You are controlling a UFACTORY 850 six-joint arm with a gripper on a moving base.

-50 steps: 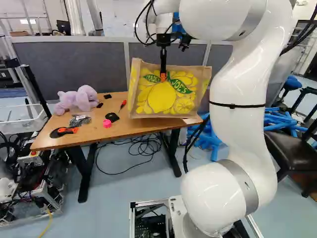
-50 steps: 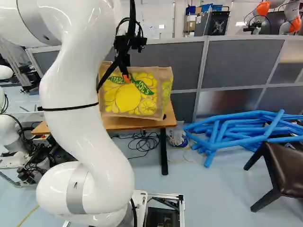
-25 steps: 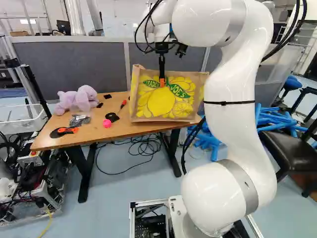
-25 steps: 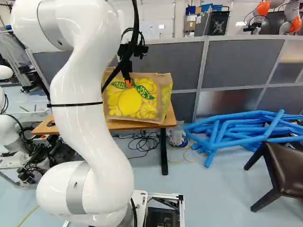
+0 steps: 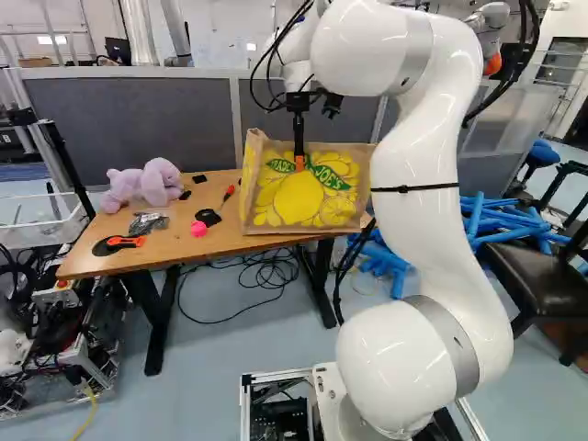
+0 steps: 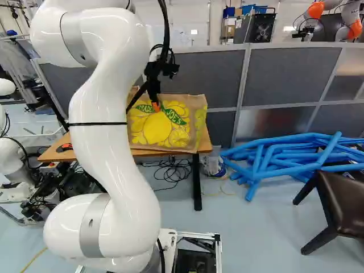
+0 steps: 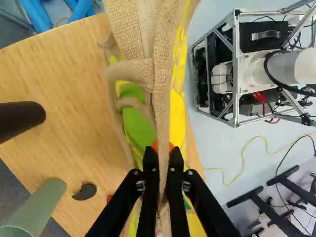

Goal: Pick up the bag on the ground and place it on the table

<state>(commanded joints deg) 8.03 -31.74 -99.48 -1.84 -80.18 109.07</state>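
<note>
Gripper (image 5: 299, 163): pinches the bag's woven edge between both fingers
Bag (image 7: 128, 29): tan weave, yellow and green print, a strap looped ahead of the fingers
Table (image 7: 69, 64): wooden top, beneath the bag
Cylinders: one dark (image 7: 17, 120), one green (image 7: 37, 210), near each other
Black curved piece (image 7: 85, 192): on the table, near the green cylinder
Yellow cable (image 7: 242, 163): on the floor, near a metal-framed base (image 7: 236, 64)

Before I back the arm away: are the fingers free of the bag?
No, the wrist view shows both fingers pressing the woven fabric of the bag between them.
</note>
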